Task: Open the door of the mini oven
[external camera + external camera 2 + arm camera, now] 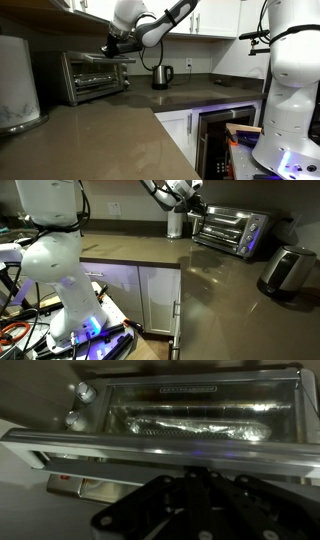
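Observation:
The silver mini oven (92, 78) stands on the counter against the wall; it also shows in the other exterior view (232, 230). My gripper (113, 47) (193, 210) is at its upper front edge. In the wrist view the door (110, 453) lies across the frame with its handle bar across the middle. It is shut, and the lit inside with a foil-covered tray (190, 428) shows through its glass. Two knobs (80, 405) are at the left. My gripper's dark fingers (195, 475) converge at the handle bar; the fingertips are hard to make out.
A small steel kettle (161, 76) (176, 225) stands beside the oven. A steel appliance (285, 270) sits further along the counter (215, 285). Wall cabinets hang above. A dark built-in appliance (225, 140) is under the counter, and a white robot body (290, 80) stands on a stand.

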{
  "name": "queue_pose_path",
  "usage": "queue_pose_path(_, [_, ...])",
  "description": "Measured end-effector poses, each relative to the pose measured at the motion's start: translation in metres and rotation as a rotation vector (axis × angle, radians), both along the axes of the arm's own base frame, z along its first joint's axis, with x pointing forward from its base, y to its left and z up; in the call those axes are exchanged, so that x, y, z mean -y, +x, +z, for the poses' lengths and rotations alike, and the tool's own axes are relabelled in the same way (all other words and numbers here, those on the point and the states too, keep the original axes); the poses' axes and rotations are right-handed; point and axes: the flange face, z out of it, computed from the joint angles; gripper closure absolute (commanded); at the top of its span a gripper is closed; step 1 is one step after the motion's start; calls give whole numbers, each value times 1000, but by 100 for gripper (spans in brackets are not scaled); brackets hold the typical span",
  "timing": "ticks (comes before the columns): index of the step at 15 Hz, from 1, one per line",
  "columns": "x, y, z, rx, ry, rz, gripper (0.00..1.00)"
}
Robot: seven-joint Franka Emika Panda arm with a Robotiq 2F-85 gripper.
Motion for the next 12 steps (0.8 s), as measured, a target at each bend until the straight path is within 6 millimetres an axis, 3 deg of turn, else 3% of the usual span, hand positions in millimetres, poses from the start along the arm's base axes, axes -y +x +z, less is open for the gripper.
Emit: queue_pose_path(12, [-2, -4, 10, -78, -13, -13, 100])
